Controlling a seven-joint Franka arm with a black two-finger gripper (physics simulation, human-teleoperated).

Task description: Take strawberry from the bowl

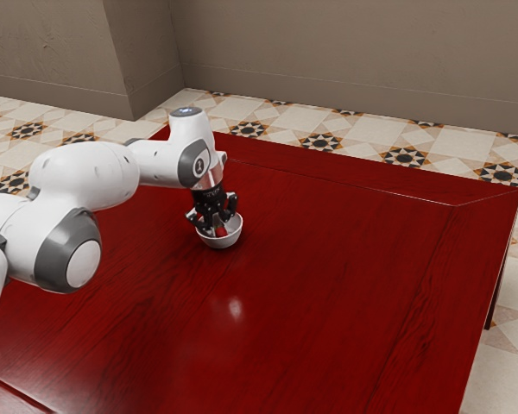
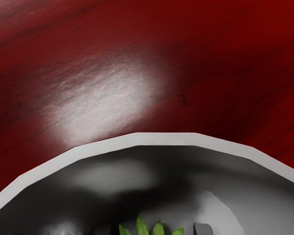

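The strawberry (image 1: 222, 232) lies inside the small white bowl (image 1: 221, 244), and from where I stand the black two-finger gripper (image 1: 219, 225) is right over it, pointing down, with its tips inside the rim. That is what the coming move turns on: the fruit is below the hand and roughly between the fingers, so it wants a lift straight up rather than a reach sideways. The fingers are closed in on the strawberry, holding it between them; in the wrist view, the dark fingertips (image 2: 203, 228) come in on either side of the green leaves (image 2: 141, 226), with a gap showing beside them. Those leaves face up toward the hand, so I'd guess the berry's long axis runs more or less upright, though its body is too hidden to be sure of the tilt. There is only the one white arm (image 1: 85, 175), so no question of which is nearer. The bowl itself sits upright on the red wooden table (image 1: 328, 285). I'd judge the job to be at the grasp, the lift yet to be made: the fingers are already closed on the fruit, so next go straight up. Drifting off to one side could knock the bowl's wall.
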